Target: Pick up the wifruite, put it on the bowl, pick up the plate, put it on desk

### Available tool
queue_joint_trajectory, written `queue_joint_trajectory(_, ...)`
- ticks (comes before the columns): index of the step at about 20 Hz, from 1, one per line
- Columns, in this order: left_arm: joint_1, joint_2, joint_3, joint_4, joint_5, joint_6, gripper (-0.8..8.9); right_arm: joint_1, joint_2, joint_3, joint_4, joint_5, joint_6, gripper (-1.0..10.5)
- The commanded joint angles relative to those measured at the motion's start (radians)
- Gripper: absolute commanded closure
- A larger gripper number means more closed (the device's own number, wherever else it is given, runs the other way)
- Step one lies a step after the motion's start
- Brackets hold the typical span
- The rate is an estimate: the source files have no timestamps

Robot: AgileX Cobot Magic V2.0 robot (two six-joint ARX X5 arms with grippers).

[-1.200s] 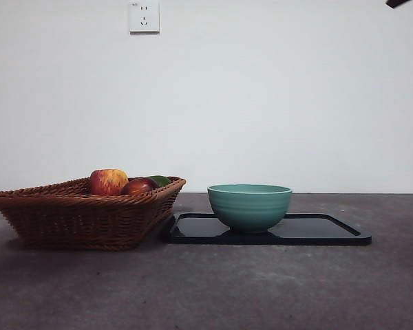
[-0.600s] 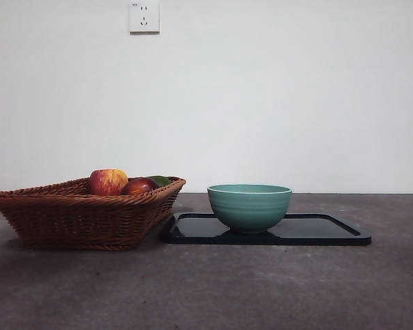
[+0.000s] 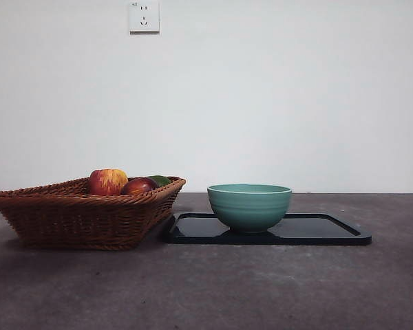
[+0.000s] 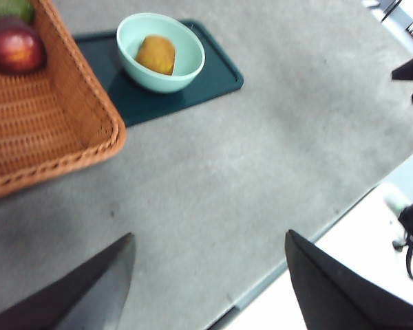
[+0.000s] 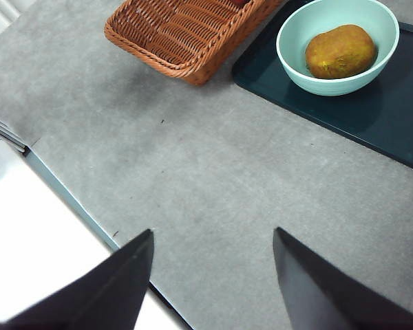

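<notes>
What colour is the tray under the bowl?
Glossy black in the front view; the tray under the bowl looks dark teal from the wrists.

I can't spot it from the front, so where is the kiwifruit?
The kiwifruit lies inside the teal bowl, which stands on the black tray beside the wicker basket; the bowl's wall hides it from the front.

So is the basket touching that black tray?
Cannot tell. In the front view the basket overlaps the tray's corner; the right wrist view suggests a thin gap, not plainly.
</notes>
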Motion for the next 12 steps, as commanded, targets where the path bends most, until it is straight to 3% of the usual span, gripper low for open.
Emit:
queue_joint_trajectory(1, -0.006, 0.023, 0.007, 0.037, 0.004, 0.005, 4.70, 0.006, 0.004, 0.011, 0.009, -0.003, 0.000, 6.7)
queue_joint_trajectory(6, -0.006, 0.200, 0.051, 0.131, 0.016, 0.037, 4.69, 0.006, 0.004, 0.011, 0.009, -0.003, 0.000, 6.7)
queue_joint_trajectory(12, 0.010, 0.570, 0.311, 0.196, 0.018, 0.164, 4.69, 0.006, 0.004, 0.011, 0.004, -0.010, 0.000, 6.7)
